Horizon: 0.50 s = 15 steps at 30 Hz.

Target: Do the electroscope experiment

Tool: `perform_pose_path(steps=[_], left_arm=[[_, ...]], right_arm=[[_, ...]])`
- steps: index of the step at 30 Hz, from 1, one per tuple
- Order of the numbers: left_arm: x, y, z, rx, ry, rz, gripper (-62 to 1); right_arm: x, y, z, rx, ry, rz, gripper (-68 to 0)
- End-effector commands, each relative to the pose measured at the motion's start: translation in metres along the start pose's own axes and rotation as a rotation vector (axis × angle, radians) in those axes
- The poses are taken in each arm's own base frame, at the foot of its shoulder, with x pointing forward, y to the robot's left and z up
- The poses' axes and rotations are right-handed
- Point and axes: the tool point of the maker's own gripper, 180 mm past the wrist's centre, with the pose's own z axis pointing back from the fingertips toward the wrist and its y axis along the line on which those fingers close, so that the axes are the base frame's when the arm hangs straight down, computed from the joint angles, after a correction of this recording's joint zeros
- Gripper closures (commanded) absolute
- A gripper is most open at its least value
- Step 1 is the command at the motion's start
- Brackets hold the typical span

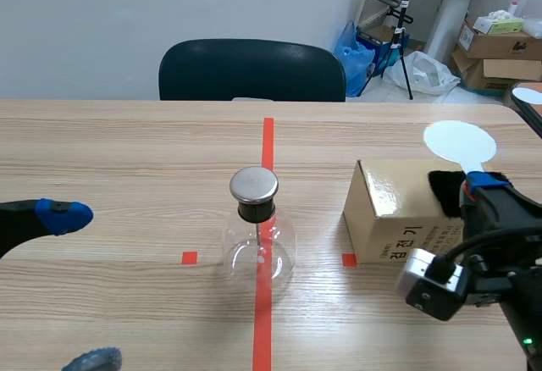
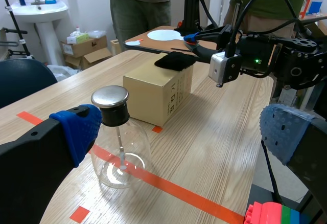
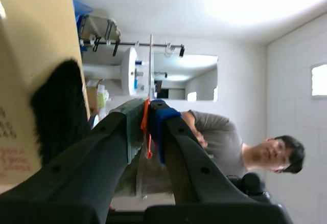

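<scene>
The electroscope (image 1: 257, 234) is a glass flask with a round metal cap, standing on the red tape line at the table's middle; in the left wrist view the electroscope (image 2: 118, 137) is just ahead of my left gripper (image 2: 181, 132). My left gripper (image 1: 80, 286) stands open and empty at the near left. To the right, a cardboard box (image 1: 394, 218) carries a patch of black fur (image 1: 445, 193). My right gripper (image 1: 484, 183) hovers over the fur, shut on the thin orange handle (image 3: 146, 132) of a white disc paddle (image 1: 460, 144). The paddle (image 2: 164, 35) points toward the table's far edge.
A dark chair (image 1: 251, 70) stands behind the table's far edge. A person (image 2: 140, 4) stands beyond the table. Boxes (image 1: 500, 45) and a tripod (image 1: 405, 24) are on the floor at the back right. Coloured blocks (image 2: 271, 215) lie by my left arm.
</scene>
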Motion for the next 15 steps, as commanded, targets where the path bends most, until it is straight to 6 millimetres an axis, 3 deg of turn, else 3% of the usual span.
perform_pose_path(steps=[1, 15], left_arm=[[0.007, 0.002, -0.001, 0.011, -0.033, -0.001, -62.3], [0.002, 0.004, -0.003, 0.033, -0.016, -0.007, -62.3]], right_arm=[[0.000, -0.018, -0.006, -0.074, -0.001, 0.013, -1.1], [0.039, -0.023, -0.015, -0.104, -0.055, 0.008, -1.1]])
